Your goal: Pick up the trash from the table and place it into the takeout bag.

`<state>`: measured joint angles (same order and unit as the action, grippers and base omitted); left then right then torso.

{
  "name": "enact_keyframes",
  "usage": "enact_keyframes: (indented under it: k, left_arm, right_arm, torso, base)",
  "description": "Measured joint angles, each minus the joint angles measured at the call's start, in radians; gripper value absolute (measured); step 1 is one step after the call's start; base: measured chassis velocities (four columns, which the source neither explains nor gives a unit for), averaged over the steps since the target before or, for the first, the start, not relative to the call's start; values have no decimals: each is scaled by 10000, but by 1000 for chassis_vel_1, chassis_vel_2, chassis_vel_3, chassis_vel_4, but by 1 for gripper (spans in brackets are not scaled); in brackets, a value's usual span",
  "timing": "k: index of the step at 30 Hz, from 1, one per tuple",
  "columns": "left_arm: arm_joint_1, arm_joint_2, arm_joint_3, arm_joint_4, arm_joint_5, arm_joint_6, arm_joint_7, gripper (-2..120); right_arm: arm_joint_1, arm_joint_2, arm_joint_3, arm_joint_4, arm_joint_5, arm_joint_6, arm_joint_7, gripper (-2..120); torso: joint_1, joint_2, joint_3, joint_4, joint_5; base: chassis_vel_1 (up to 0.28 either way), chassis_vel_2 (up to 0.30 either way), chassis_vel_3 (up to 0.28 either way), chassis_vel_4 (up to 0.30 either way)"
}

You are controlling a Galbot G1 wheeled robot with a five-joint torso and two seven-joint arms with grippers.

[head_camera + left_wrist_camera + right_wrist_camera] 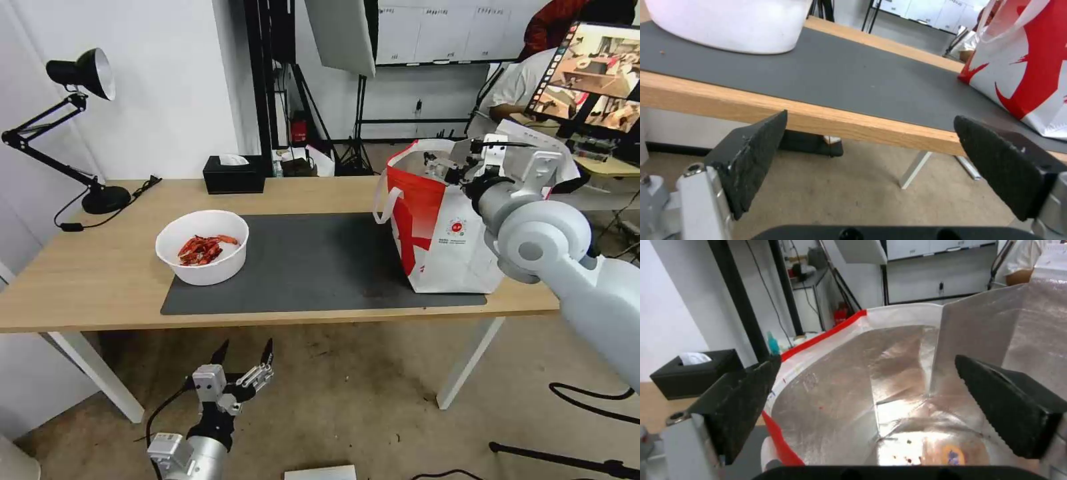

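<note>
Hidden and cut-off bits at the table

The right gripper [445,167] sits over the takeout bag's [440,247] mouth, its fingertips half lost against the foil, and the right arm blocks the bag's far side. In the left wrist view the white bowl [729,26] is cropped at the top, contents unseen, and the bag runs off the edge. Small specks on the bag's floor [916,446] are too blurred to identify.

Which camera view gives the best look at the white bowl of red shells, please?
The head view: the white bowl appears whole on the dark mat's left end, red shells visible inside. The left wrist view catches just its lower outer wall, contents hidden. The right wrist view looks into the takeout bag instead.
</note>
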<state>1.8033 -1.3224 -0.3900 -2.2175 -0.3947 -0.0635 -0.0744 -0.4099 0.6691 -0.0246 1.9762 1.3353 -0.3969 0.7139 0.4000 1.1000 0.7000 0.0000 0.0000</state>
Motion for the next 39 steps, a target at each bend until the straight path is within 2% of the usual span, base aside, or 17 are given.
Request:
enact_keyframes:
  k: [10,13,20,23,24,26,28,29,32,39]
  left_arm:
    - [-13,3,7,-29,0,11,0,100]
    - [-14,3,6,-29,0,13,-1,100]
    - [-59,25,-15,-27,-51,18,-3,100]
    - [-141,15,15,20,-80,18,-5,100]
    - [-141,15,15,20,-80,18,-5,100]
    - [-200,-17,65,50,-82,18,-5,100]
    - [-211,-30,75,50,-82,10,-5,100]
    - [-180,-81,48,38,-67,-8,-2,100]
    - [-54,-202,-101,-40,-29,-50,1,100]
    - [-52,-188,-218,-84,-29,-73,5,100]
  right_arm:
    - [-60,-8,2,18,-47,34,-16,100]
    - [-156,0,10,54,-391,278,-182,100]
    - [-774,-164,266,698,-1494,1592,-1338,100]
    - [-1897,-434,605,1388,-2177,2432,-2020,100]
    - [-1897,-434,605,1388,-2177,2432,-2020,100]
    - [-3066,-574,915,1912,-2618,2953,-2378,100]
    - [-3527,-593,991,2085,-2883,3219,-2524,100]
    - [-4137,-532,1054,2282,-3324,3653,-2780,100]
    - [-4947,-303,1107,2445,-4041,4112,-3235,100]
    - [-7609,311,1848,2544,-6153,4972,-3888,100]
  torso:
    - [0,0,0,0,0]
    - [0,0,0,0,0]
    - [0,0,0,2,-2]
    - [0,0,0,1,0]
    - [0,0,0,1,0]
    - [-1,0,0,-2,0]
    - [-1,0,-1,-3,2]
    - [-2,1,-2,-5,-2]
    - [-1,0,0,5,2]
    - [-1,0,-1,0,-1]
  base:
    - [0,0,0,0]
    - [0,0,0,0]
    - [0,0,0,0]
    - [0,0,0,0]
    - [0,0,0,0]
    - [0,0,0,0]
    - [0,0,0,0]
    - [0,0,0,0]
    - [0,0,0,0]
    - [0,0,0,0]
